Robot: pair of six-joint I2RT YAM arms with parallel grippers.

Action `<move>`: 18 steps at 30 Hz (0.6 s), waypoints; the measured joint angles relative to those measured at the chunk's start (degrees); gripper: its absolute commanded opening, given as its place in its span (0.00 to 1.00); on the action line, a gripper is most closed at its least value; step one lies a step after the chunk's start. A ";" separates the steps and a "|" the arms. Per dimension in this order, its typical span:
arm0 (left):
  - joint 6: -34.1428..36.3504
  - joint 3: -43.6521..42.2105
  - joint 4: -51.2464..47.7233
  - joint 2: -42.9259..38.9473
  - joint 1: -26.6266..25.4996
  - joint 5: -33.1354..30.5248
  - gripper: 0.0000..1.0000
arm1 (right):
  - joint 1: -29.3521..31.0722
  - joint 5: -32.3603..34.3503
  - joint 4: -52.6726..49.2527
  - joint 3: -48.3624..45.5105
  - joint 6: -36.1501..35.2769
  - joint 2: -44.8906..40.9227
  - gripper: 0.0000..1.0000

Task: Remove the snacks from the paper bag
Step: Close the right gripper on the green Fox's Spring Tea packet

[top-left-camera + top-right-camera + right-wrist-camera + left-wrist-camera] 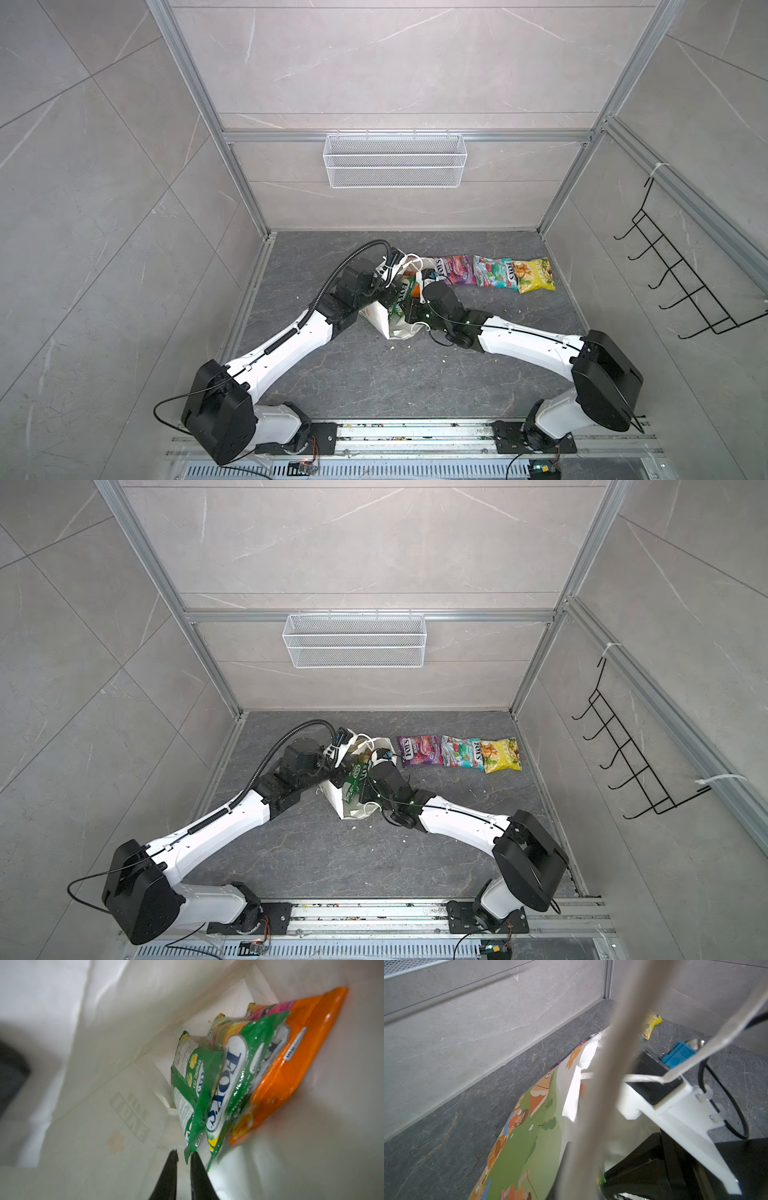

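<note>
Both my arms stretch forward and fold inward, meeting at the paper bag (395, 328) mid-floor. My left gripper (388, 297) is clamped tight at the bag's rim; what it pinches, I can't see. My right gripper (184, 1154) is down inside the bag, jaws at a thin slit with the corner of the green packet (193, 1084) between them. Biting or not, I can't tell. Beside it stand a FOX'S packet (228, 1084) and an orange packet (291, 1064). Out on the dark marbled floor (415, 374), right of the bag, there's a row: purple packet (455, 269), teal packet (494, 272), yellow chip bag (536, 275). Wire basket (395, 160) on the back wall, black hook rack (681, 282) on the right wall.
</note>
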 measured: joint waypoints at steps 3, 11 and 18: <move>0.00 0.00 0.00 0.00 0.00 -0.02 0.00 | 0.00 2.25 -1.66 2.05 0.92 1.90 0.23; 0.00 0.00 -0.07 0.00 0.00 -0.02 0.00 | -0.31 4.33 -4.87 6.10 2.16 6.62 0.30; 0.00 0.00 -0.11 0.00 0.00 -0.02 0.00 | -0.46 4.52 -5.99 10.49 2.08 10.69 0.20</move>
